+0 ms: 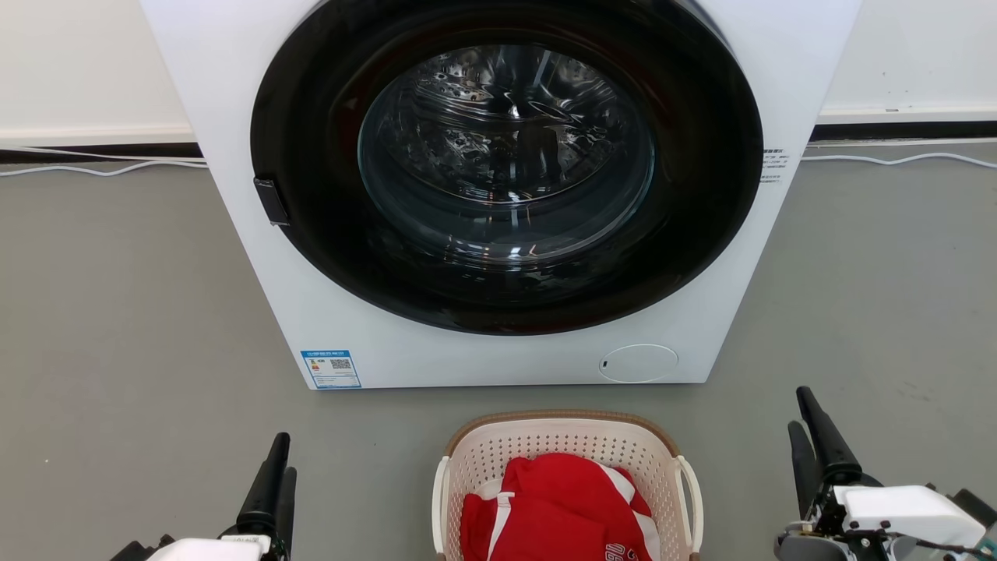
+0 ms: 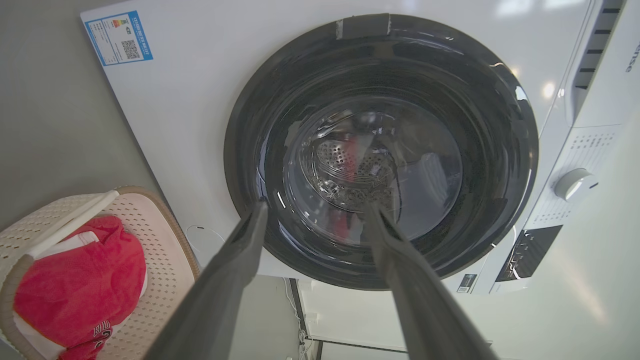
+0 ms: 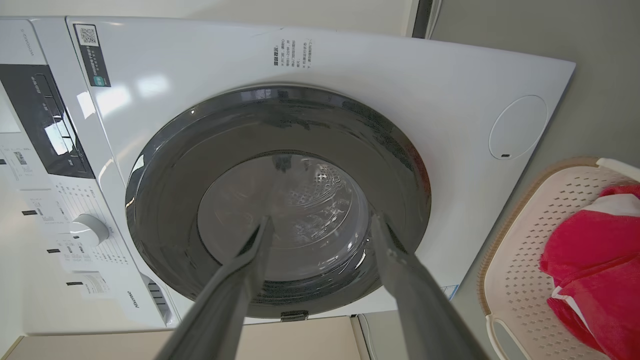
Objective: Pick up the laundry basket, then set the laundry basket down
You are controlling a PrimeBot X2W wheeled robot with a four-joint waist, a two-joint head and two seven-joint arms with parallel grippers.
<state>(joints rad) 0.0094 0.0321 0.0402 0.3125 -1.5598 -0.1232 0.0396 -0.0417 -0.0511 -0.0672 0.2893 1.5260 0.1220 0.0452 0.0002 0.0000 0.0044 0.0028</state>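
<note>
Clearly cream, perforated laundry basket (image 1: 545,452), rim (image 1: 561,416) seemingly woven; left tool (image 2: 316,206), right tool (image 3: 322,218) agape.

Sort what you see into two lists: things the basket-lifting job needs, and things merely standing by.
Needed for the job:
- laundry basket, on the floor in front of the washer
- left gripper, open
- right gripper, open

Merely there:
- washer
- red garment, lying in the basket
- blue label on the washer's front
</note>
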